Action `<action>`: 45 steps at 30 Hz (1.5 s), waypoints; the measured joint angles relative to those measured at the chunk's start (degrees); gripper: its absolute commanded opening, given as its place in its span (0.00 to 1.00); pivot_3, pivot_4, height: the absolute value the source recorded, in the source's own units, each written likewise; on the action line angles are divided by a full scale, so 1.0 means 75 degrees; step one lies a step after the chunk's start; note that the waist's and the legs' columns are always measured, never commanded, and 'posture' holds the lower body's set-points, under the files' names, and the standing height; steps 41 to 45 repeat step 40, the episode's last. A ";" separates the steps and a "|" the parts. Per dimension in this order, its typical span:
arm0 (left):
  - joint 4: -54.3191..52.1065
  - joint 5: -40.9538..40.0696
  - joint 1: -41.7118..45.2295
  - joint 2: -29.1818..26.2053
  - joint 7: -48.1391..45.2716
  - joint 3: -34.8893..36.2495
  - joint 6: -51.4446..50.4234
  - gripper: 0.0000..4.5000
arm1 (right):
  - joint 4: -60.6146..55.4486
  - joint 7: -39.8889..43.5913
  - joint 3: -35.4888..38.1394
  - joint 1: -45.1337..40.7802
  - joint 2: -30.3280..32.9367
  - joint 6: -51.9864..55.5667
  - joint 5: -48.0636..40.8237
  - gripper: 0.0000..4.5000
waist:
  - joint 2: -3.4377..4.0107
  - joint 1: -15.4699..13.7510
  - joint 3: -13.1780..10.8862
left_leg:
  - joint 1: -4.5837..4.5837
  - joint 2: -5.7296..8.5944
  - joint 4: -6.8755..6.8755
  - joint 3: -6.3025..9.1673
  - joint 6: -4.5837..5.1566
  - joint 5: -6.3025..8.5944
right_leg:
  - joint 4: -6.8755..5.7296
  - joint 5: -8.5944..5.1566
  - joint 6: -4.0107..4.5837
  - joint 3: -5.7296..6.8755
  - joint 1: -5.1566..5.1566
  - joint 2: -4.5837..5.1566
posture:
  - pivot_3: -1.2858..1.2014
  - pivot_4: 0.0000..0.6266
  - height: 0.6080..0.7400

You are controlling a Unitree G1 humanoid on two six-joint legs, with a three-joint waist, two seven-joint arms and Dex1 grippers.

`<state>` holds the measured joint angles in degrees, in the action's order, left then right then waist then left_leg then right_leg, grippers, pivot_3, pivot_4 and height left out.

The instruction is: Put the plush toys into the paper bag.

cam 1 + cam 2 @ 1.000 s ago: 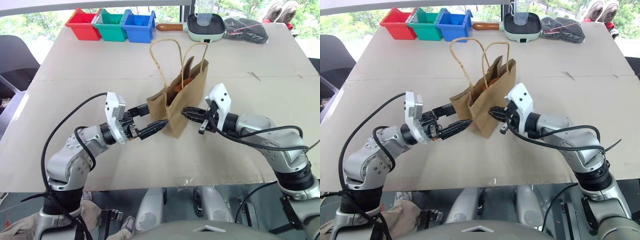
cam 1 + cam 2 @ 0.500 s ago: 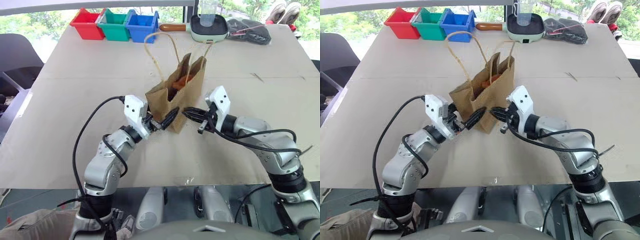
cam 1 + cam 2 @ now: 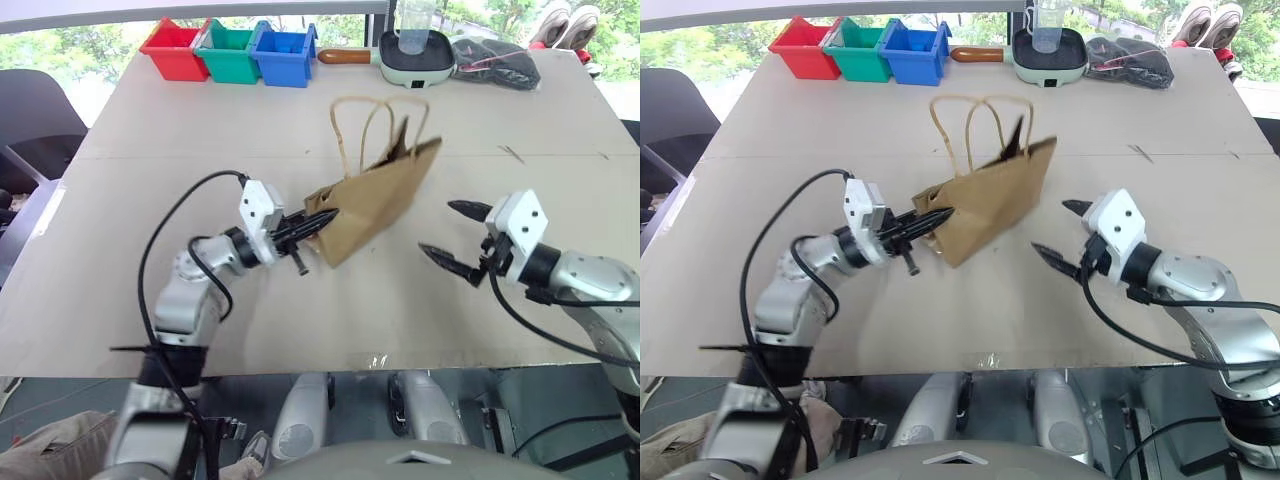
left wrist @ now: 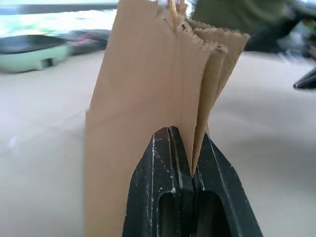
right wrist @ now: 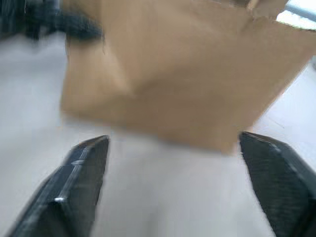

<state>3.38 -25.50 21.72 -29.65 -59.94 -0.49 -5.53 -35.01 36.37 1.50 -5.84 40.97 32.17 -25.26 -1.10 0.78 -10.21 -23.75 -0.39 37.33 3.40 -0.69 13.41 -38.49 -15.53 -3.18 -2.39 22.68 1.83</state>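
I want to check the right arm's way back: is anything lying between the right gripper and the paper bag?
Nothing visible does. The right gripper is open, apart from the paper bag, with only bare table between. The left gripper is shut on the bag's other side.

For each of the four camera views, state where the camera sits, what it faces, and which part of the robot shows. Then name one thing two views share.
Left eye view: on the head, looking forward and down over the table; both arms show.
Right eye view: beside it on the head, same scene, both arms.
Left wrist view: on the left wrist, facing the paper bag; the left tool, shut on the paper bag's edge, shows.
Right wrist view: on the right wrist, facing the bag's side; the open right tool shows.
Shared: all four show the paper bag.
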 measured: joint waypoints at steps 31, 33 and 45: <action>0.0170 -0.1243 -0.0473 -0.1919 -0.1431 0.2012 -0.2931 0.86 | -0.0760 0.1304 0.3219 0.2439 0.0737 -0.0036 -0.1167 0.86 | -0.0006 0.0184 -0.0002 | 0.0007 -0.0039 0.0005 0.0029 0.0001 0.0001 | -0.0018 -0.0001 -0.0003 -0.0014 -0.0002 0.0018 | 0.52 0.24 1.00; -0.0796 -0.1635 -0.1341 -0.1924 -0.0845 0.2514 -0.3556 0.86 | -0.0623 0.1350 0.3253 0.2412 0.0743 -0.0096 -0.1164 0.86 | -0.0007 0.0122 -0.0002 | 0.0005 -0.0038 0.0009 0.0032 0.0001 0.0001 | -0.0018 0.0000 -0.0003 -0.0010 -0.0002 0.0019 | 0.52 0.24 1.00; -0.2807 -0.2180 -0.3597 -0.1446 0.0458 0.3317 -0.4156 0.86 | -0.0331 0.1401 0.3109 0.2402 0.0745 -0.0210 -0.0945 0.86 | -0.0007 -0.0021 0.0004 | 0.0018 -0.0033 0.0013 0.0009 0.0000 0.0000 | -0.0014 -0.0001 -0.0002 -0.0024 -0.0010 0.0021 | 0.52 0.24 1.00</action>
